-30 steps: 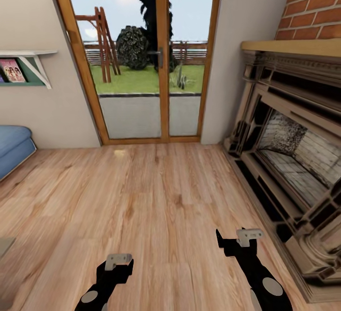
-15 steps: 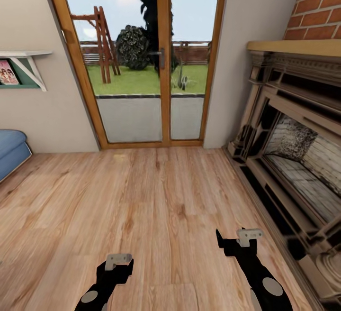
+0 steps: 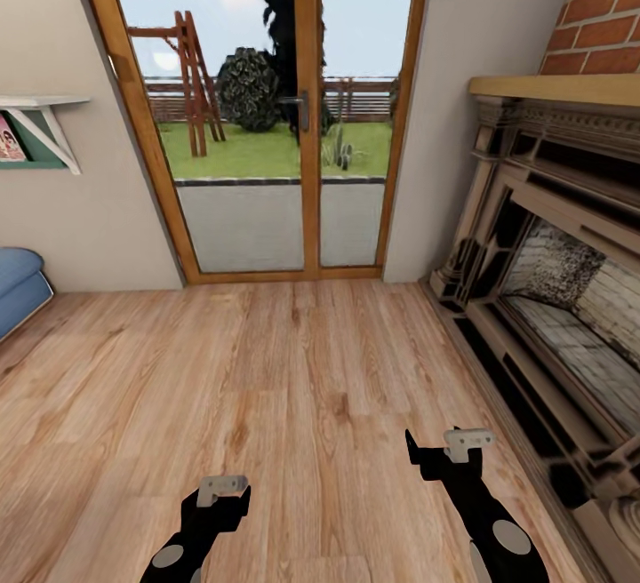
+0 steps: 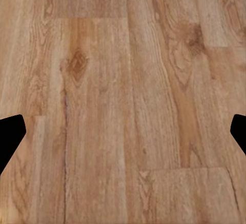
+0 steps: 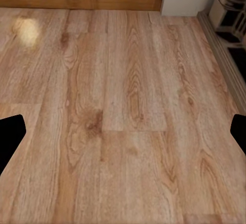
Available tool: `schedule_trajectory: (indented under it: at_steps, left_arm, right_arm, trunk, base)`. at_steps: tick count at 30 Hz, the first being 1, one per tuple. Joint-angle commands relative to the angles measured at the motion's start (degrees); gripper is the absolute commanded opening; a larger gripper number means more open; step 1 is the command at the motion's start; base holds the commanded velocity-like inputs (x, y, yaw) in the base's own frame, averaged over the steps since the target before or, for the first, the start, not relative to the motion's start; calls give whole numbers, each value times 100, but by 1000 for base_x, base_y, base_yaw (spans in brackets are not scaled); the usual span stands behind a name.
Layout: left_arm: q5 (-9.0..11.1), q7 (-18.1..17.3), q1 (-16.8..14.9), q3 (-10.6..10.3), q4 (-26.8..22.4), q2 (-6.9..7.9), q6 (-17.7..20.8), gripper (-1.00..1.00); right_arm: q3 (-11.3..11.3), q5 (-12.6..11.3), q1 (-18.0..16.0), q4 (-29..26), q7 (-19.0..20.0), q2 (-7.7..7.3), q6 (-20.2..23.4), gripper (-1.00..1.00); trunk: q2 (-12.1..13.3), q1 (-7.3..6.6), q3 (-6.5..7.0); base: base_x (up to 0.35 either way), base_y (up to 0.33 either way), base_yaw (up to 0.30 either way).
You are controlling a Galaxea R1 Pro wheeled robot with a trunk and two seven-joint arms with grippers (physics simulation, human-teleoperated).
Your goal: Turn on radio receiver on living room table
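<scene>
We're in the living room, light wood floor [image 3: 293,387] running up to the glazed garden doors [image 3: 276,112], brick fireplace [image 3: 551,236] along the right wall, and a sliver of blue sofa [image 3: 20,285] at the left edge with a small wall shelf [image 3: 40,116] above it. No radio receiver here, and no table either, so where the radio sits and how it looks can't be told from these views. My read: this is the search-and-approach step, barely begun. To do it well, the base should turn away from the doors toward the sofa side, where the seating area more likely holds the table, keeping clear of the fireplace surround. Both arms ride low over bare boards. Left pincer [image 3: 222,485] looks spread, its fingers at the far edges of its wrist view; right pincer [image 3: 467,441] likewise spread, carrying nothing.
</scene>
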Motion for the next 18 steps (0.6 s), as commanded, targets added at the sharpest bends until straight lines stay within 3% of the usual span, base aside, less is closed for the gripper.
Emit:
schedule_trajectory:
  at_steps: [1,8,18]
  left_arm:
    - [0,0,0,0,0,0,0,100]
    - [0,0,0,0,0,-1,0,100]
    - [0,0,0,0,0,-1,0,100]
  right_arm:
    - [0,0,1,0,-1,0,0,100]
    - [0,0,2,0,-5,2,0,100]
    - [0,0,2,0,-12,0,0,100]
  trunk:
    - [0,0,0]
    - [0,0,-2]
    - [0,0,-29]
  base:
    - [12,0,0]
    - [4,0,44]
    - [0,0,270]
